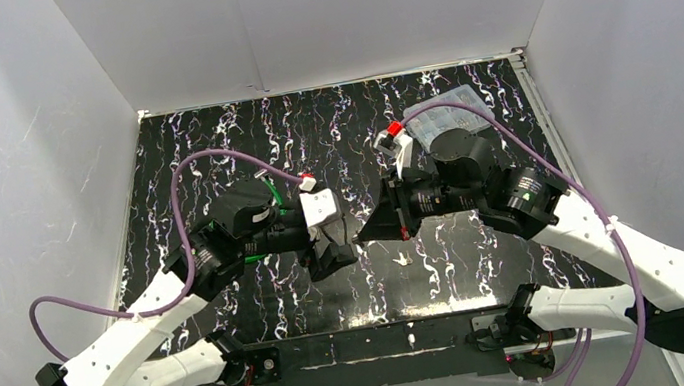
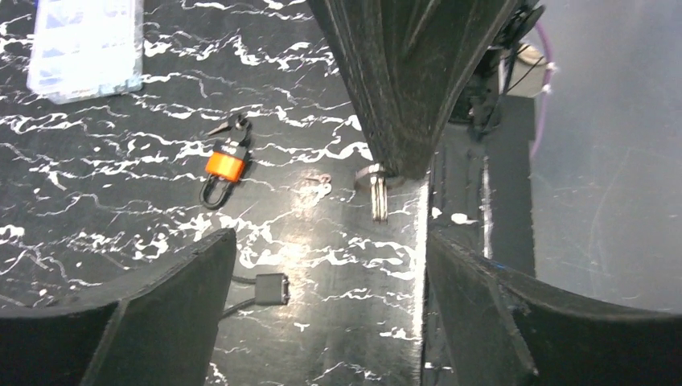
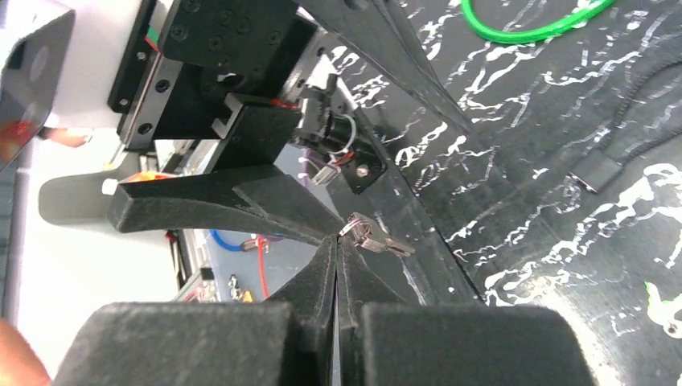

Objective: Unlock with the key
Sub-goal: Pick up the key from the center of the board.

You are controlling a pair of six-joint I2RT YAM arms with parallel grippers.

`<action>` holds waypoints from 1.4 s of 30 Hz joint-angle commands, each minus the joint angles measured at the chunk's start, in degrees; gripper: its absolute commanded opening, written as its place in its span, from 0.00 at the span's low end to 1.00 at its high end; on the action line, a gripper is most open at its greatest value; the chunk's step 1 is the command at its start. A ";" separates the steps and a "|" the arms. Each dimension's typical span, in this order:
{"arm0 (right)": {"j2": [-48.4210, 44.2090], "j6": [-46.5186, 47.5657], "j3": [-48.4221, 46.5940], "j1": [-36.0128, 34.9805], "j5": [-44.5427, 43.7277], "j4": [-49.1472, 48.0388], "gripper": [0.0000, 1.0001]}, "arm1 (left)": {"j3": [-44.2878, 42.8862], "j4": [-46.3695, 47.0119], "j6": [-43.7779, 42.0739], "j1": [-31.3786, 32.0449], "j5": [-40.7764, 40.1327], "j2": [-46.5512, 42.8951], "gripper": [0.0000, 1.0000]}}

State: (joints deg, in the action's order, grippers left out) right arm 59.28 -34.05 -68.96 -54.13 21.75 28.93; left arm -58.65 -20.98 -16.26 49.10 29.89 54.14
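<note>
A small silver key on a ring sticks out of the tips of my right gripper, which is shut on it. From the left wrist the same key hangs below those black fingers. My left gripper stands open with nothing between its fingers, just short of the key. An orange padlock with a black shackle lies flat on the black marbled table, beyond the key. From above, the two grippers meet tip to tip at mid-table, left and right.
A clear plastic box sits at the back right of the table. A small grey connector on a black cable lies near my left finger. A green cable loop lies on the table. White walls enclose three sides.
</note>
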 commanded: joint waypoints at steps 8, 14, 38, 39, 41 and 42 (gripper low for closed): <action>-2.07 -1.13 -3.50 -0.36 12.61 -10.48 0.01 | -6.23 -0.24 2.97 2.05 7.62 -0.85 0.43; -2.06 -1.43 -4.05 -0.36 13.05 -11.57 0.01 | -7.82 -2.12 2.42 2.54 9.11 -1.32 0.24; -4.85 -0.08 -2.03 -0.19 3.51 -7.70 0.01 | -12.32 -10.60 -1.81 3.12 9.42 -2.19 0.00; -4.90 0.22 -2.01 -0.21 3.33 -7.18 0.01 | -12.44 -10.63 -1.76 3.11 9.23 -2.16 0.00; -4.68 0.91 -1.97 -0.19 2.65 -5.73 0.04 | -12.73 -10.69 -1.49 3.11 8.64 -2.00 0.00; -4.71 1.53 -1.89 -0.19 2.43 -5.17 0.12 | -13.18 -10.86 -1.02 3.12 8.43 -1.82 0.00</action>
State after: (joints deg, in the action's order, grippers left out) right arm 55.51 -35.12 -70.39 -54.13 26.25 21.76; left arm -69.05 -30.56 -17.15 51.94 38.61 52.51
